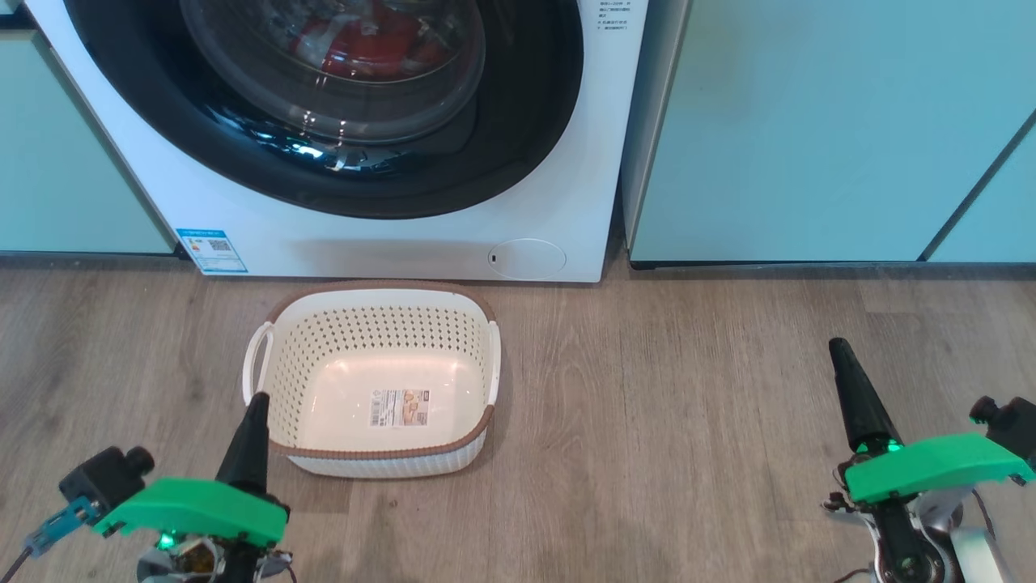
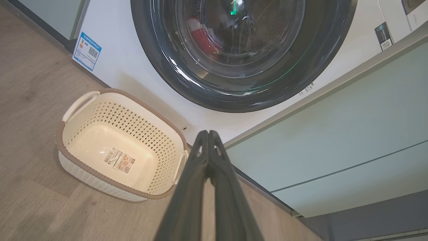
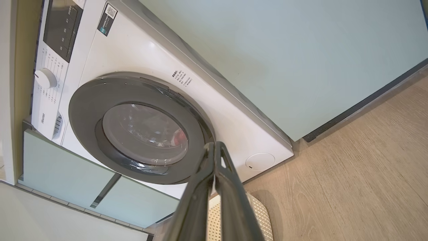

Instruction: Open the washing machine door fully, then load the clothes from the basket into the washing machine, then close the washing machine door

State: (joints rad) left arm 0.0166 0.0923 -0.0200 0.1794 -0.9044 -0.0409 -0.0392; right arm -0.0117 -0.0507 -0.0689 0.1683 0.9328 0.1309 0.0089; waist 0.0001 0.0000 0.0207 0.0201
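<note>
The white washing machine (image 1: 558,162) (image 3: 140,57) stands ahead with its round black-ringed door (image 1: 518,138) (image 2: 321,63) (image 3: 83,110) flat against the front. Red clothes (image 1: 372,40) (image 2: 200,36) show through the door glass, inside the drum. On the wood floor before it sits the cream basket (image 1: 283,356) (image 2: 100,113) (image 3: 260,214), with just a label on its bottom. My left gripper (image 1: 257,398) (image 2: 208,132) is shut and empty, near the basket's front left corner. My right gripper (image 1: 837,344) (image 3: 215,144) is shut and empty, well to the basket's right.
Pale teal cabinets (image 1: 809,121) (image 2: 334,134) flank the machine on both sides. A blue sticker (image 1: 212,251) and a round flap (image 1: 526,259) sit low on its front. Wood floor (image 1: 688,405) spreads between the basket and my right gripper.
</note>
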